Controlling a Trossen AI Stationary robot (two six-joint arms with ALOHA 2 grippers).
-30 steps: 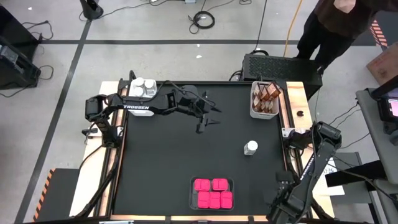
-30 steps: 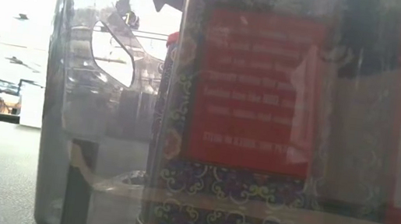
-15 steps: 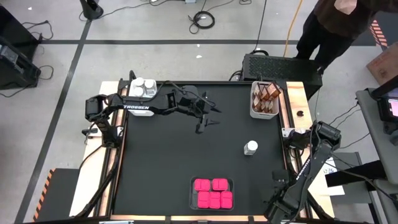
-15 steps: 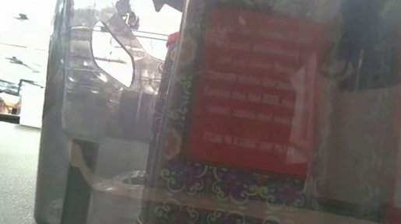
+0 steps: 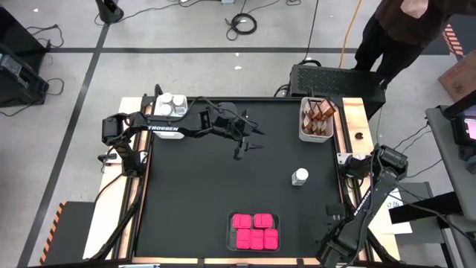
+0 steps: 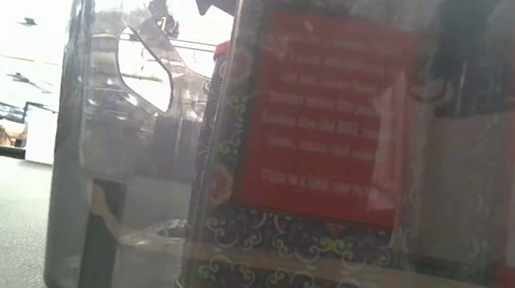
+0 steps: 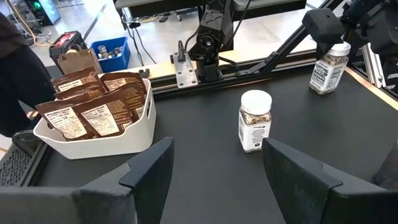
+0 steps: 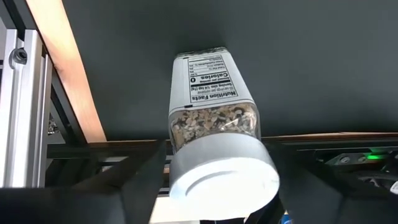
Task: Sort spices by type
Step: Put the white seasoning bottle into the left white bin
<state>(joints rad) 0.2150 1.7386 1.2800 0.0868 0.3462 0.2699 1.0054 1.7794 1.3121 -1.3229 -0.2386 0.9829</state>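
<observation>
jar (image 5: 300, 177) between two trays (image 5: 315, 119)

Black table (image 5: 201, 186); white tray (image 7: 134, 142); person (image 5: 398, 26) standing beyond table's far corner.

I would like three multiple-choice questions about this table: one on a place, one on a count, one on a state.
1. Where are the brown spice packets?
A. loose on the mat
B. in the white tray
C. among the pink boxes

2. How many pink boxes are there?
A. three
B. eight
C. five

3. How is the left gripper?
A. open and empty
B. shut on a jar
C. shut on a pink box

Answers:
1 B: the brown spice packets stand inside the white tray.
2 C: the pink boxes sit as two above three.
3 A: the left gripper has its fingers wide apart with nothing between them.
</observation>
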